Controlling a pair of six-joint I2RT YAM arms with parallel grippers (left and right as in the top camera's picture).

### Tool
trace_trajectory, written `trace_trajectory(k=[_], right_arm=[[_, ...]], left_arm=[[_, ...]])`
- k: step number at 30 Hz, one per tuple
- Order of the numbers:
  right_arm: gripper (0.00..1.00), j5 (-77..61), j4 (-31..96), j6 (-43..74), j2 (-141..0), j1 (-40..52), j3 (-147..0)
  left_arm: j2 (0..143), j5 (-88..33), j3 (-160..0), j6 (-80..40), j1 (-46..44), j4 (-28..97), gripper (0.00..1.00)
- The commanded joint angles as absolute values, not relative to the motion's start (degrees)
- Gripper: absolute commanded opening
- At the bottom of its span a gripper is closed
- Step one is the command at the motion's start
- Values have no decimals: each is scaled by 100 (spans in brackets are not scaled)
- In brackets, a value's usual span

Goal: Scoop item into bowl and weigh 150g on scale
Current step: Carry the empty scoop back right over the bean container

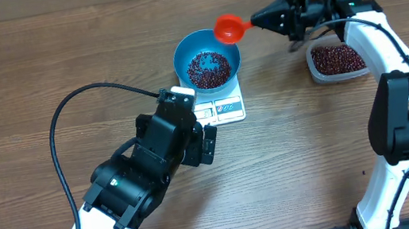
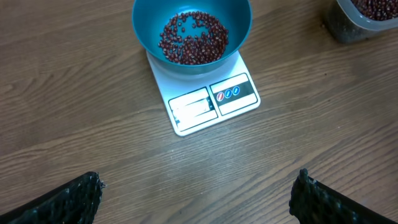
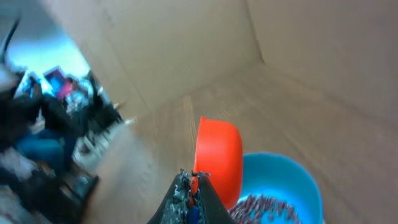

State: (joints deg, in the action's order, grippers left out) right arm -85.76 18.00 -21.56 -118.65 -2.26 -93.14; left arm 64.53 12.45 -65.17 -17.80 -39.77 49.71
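Right claw [image 1: 262,20]: clamped on red scoop [image 1: 230,28], just beside blue bowl [image 1: 208,64]
Left claw [image 1: 197,123]: spread wide, empty, near scale [image 1: 222,109]
Beans [image 1: 208,69]: inside bowl

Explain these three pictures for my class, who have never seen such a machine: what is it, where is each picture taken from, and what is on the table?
These are two robot arms at a wooden table. One picture looks down from above; the other two come from cameras on each wrist. A blue bowl holding dark red beans stands on a white kitchen scale. A clear tub of more beans sits to the side. The right gripper is shut on the handle of an orange scoop, held over the bowl's rim. The left gripper is open and holds nothing, pointing at the scale.
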Motion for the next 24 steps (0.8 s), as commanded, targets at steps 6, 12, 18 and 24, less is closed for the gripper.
trace_trajectory(k=[6,12,18,24], right_arm=[[4,-6831,1914,869,-10591,-226,-9351],[4,-5258,2727,1013,-9732,-228,-9349],[4,-3465,3524,910,-9076,-226,-9349],[4,-1874,4117,801,-8958,-226,-9349]], left_arm=[[6525,1216,-6508,-1673,-3975,4950,100],[6525,1216,-6508,-1673,-3975,4950,99],[6525,1216,-6508,-1673,-3975,4950,100],[6525,1216,-6508,-1673,-3975,4950,99]])
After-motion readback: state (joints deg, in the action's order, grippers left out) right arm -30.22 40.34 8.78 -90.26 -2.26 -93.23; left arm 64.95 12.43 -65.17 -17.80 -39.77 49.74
